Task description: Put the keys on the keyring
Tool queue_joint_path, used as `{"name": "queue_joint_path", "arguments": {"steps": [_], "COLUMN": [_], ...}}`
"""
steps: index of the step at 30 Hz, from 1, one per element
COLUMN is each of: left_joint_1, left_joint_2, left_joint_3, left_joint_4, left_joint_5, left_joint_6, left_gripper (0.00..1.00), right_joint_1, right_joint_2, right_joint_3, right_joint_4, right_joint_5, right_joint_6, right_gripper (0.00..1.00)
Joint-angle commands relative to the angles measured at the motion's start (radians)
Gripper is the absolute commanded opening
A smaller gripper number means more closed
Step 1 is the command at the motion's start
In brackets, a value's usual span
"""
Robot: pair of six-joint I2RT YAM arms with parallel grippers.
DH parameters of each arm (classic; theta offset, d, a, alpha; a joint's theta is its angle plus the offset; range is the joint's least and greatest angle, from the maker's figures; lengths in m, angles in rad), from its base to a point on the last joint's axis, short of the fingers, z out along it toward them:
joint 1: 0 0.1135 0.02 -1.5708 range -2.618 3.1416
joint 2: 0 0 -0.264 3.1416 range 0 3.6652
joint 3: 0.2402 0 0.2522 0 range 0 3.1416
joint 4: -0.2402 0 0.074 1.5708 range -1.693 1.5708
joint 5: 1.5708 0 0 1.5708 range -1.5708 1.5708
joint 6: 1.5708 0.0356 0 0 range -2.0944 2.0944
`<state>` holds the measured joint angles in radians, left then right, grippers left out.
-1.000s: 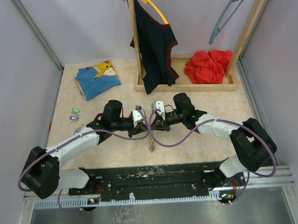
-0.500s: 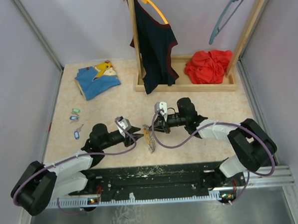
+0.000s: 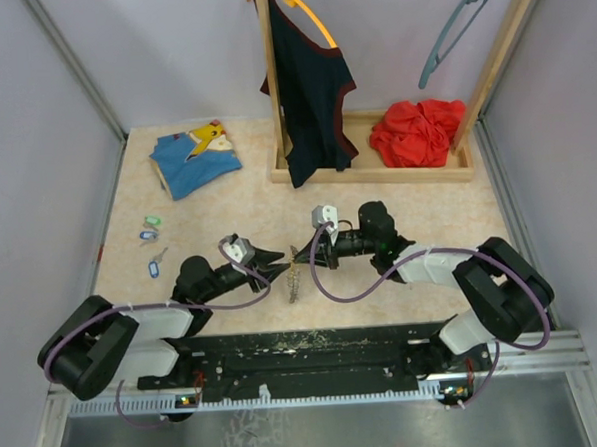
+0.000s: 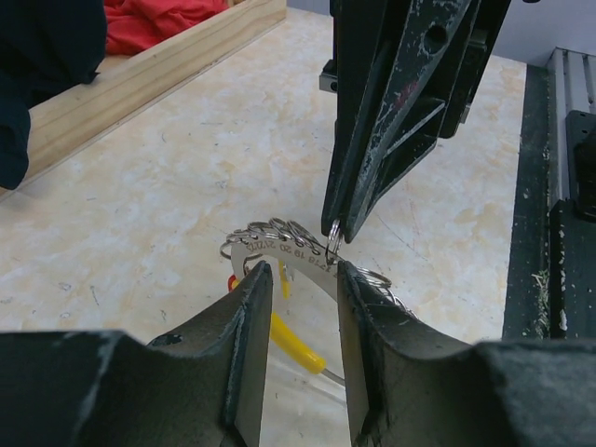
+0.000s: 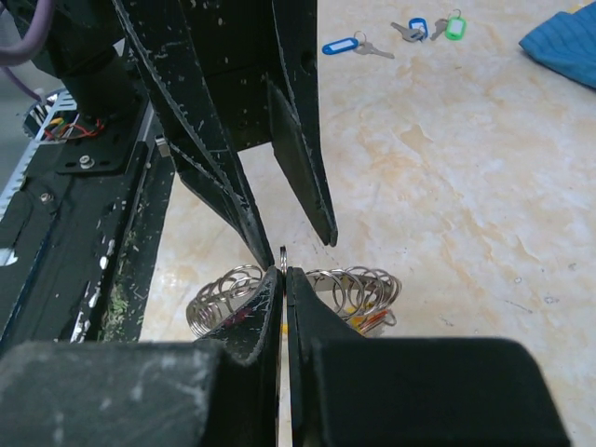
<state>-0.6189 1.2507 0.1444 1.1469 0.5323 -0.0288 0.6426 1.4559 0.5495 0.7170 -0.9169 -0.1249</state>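
Observation:
The keyring (image 4: 279, 244) is a curved metal strip carrying several wire rings, with a yellow tag (image 4: 296, 341) and a small red piece below it. It stands near the table's middle (image 3: 294, 279). My right gripper (image 5: 283, 272) is shut on one of its thin rings, and its tip shows in the left wrist view (image 4: 337, 228). My left gripper (image 4: 301, 272) is open, its fingers on either side of the strip's near face, with a gap to each. Three tagged keys, two blue (image 5: 340, 45) (image 5: 417, 27) and one green (image 5: 453, 25), lie far left on the table (image 3: 151, 234).
A folded blue garment (image 3: 195, 159) lies at the back left. A wooden rack (image 3: 376, 169) at the back holds a dark shirt (image 3: 310, 93) and a red cloth (image 3: 419, 132). The black base rail (image 3: 305, 348) runs along the near edge.
My left gripper opened, and its fingers stayed at about the same height beside the keyring. The right gripper stayed about where it was, still shut on the ring.

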Motion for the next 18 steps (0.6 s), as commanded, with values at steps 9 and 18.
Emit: {"name": "queue_joint_path", "arguments": {"steps": [9, 18], "left_joint_1": [0.024, 0.028], "left_joint_2": [0.118, 0.138], "left_joint_3": [-0.037, -0.011], "left_joint_4": [0.323, 0.305], "left_joint_5": [0.1, 0.149], "left_joint_6": [-0.08, -0.078], "left_gripper": [0.38, 0.29], "right_joint_1": [0.017, 0.022], "right_joint_2": [0.009, 0.009], "right_joint_3": [0.004, 0.006], "right_joint_4": [0.134, 0.139], "right_joint_5": [-0.042, -0.055], "right_joint_6": [0.035, 0.037], "right_gripper": [0.0, 0.0]}}
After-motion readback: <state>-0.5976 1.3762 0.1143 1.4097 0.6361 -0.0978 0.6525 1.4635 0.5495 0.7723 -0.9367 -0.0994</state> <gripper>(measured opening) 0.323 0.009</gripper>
